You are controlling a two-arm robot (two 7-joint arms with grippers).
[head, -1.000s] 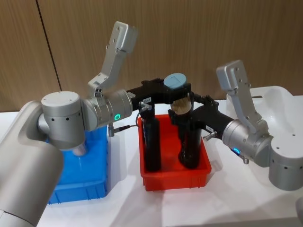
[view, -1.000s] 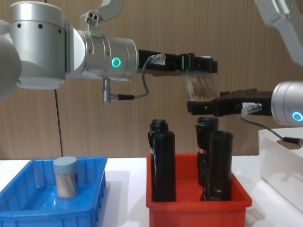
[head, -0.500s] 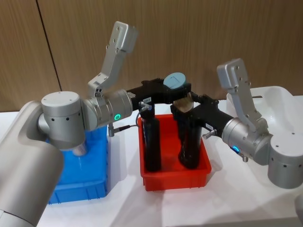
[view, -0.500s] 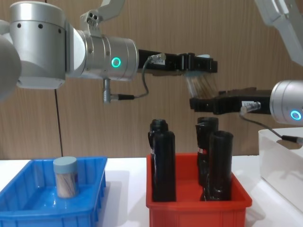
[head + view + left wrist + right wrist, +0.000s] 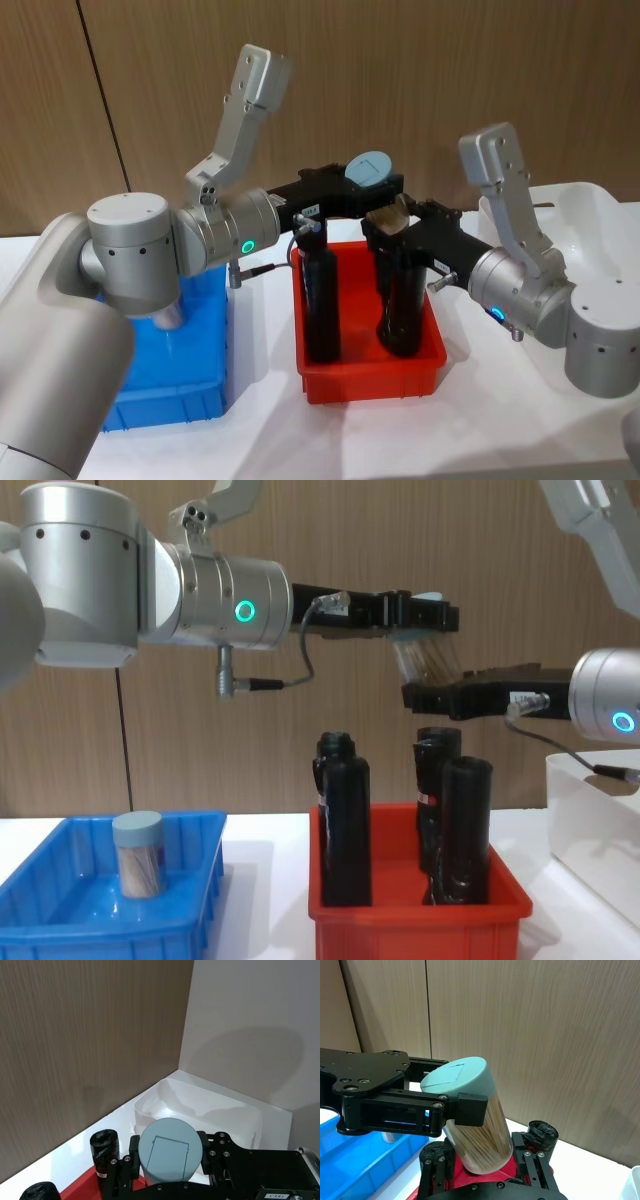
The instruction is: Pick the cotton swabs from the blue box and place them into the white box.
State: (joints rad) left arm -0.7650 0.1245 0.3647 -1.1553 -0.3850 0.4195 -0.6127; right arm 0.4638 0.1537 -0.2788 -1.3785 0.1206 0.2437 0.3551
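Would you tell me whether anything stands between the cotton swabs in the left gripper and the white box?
Only the right gripper, beside the cotton swabs on the white box side; the black cylinders stand lower, under them.

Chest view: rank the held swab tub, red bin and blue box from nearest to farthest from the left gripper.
1. Held swab tub, clamped in the left gripper.
2. Red bin, directly below.
3. Blue box, down at the robot's left.

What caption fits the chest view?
Left hand holds a swab tub above the red bin, right hand at its base.
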